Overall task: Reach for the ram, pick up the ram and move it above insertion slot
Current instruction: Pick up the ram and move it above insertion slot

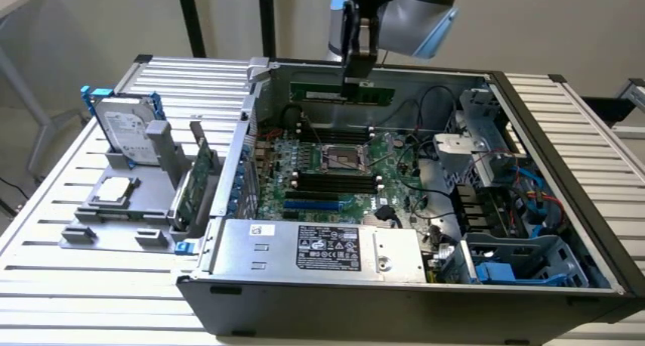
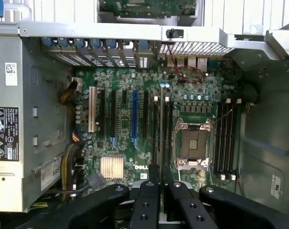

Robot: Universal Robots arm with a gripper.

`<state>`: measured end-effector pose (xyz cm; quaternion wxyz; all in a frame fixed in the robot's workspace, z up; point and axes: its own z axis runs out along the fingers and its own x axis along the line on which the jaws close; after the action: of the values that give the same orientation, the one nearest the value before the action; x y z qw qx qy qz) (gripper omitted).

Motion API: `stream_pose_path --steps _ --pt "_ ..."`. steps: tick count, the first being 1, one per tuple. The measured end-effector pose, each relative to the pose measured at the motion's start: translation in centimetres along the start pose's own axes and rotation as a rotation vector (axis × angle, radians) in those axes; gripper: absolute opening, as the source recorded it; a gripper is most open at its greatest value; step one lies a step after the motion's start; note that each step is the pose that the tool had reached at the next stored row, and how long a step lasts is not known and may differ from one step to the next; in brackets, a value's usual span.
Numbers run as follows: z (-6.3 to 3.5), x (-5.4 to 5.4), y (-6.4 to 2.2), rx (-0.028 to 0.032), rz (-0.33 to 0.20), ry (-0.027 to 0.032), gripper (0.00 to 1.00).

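On the slatted table: work scene as inspected, items listed by size.
Table (image 1: pixel 60 301): pale slatted top carrying the case and a parts stand.
Computer case (image 1: pixel 403 304): lies on its side, panel off, interior exposed.
Motherboard (image 2: pixel 130 143): green board on the case floor, with an empty processor socket (image 2: pixel 192 143) at its middle and dark memory slots (image 2: pixel 225 138) on both sides of it.
Power supply (image 1: pixel 333 251): silver box with a dark label, at the case's near edge in the exterior view.
Parts stand (image 1: pixel 121 210): grey, at the exterior view's left of the case, holding a hard drive (image 1: pixel 129 127) upright and a green expansion card (image 1: pixel 202 172) on edge.
Arm: descends from above at the case's far side.
Gripper (image 1: pixel 359 75): fingers closed on the ram.
Ram (image 1: pixel 341 94): long green stick, held level and edge-on in the air above the motherboard, near the case's far wall.
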<state>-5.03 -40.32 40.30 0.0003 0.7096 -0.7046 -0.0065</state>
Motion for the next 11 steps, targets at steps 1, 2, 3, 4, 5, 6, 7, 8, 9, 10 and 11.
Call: stream_pose_path --steps 1,2,3,4,5,6,7,8,9,10,11 --pt "0.03 -0.14 -0.3 0.0007 0.0 0.0004 0.13" --pt "0.06 -0.27 -0.62 0.0019 0.0 0.0007 0.13" --pt "0.08 -0.38 -0.87 0.0033 0.0 0.0009 0.13" --pt "0.1 -0.49 -1.03 0.0065 0.0 0.001 0.13" --pt "0.13 -0.59 -1.1 0.0115 0.0 0.0012 0.13" --pt "0.16 -0.66 -1.15 0.0172 0.0 0.0012 0.13" --pt "0.18 -0.72 -1.18 0.0231 0.001 0.0012 0.13" --pt "0.2 -0.76 -1.2 0.0286 0.002 0.0013 0.13" --pt "0.22 -0.78 -1.2 0.0322 0.005 0.0014 0.13" --pt "0.25 -0.79 -1.19 0.0346 0.011 0.0013 0.13" --pt "0.29 -0.8 -1.2 0.0359 0.021 0.0014 0.13"
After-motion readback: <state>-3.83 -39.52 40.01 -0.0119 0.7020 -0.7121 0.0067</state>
